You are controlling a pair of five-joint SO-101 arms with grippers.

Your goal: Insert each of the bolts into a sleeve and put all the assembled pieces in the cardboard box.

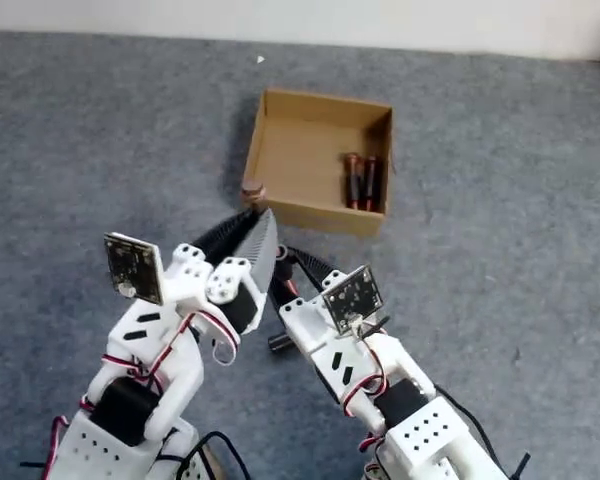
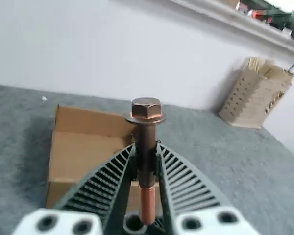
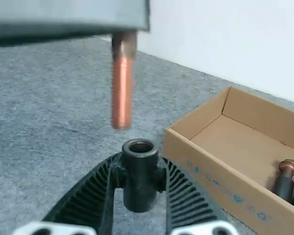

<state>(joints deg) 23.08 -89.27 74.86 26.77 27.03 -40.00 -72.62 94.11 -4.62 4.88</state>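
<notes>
No legible text anywhere. Only candidate is faint blue print on the cardboard box (image 3: 210,169) outer wall, at its 6 o'clock side in the high view. It's too blurred to read.

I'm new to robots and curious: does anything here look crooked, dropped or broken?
Nothing stands out. The left end effector holds a bolt straight, its tip poised just short of the sleeve gripped in the right end effector. Two assembled pieces lie side by side in the cardboard box.
</notes>
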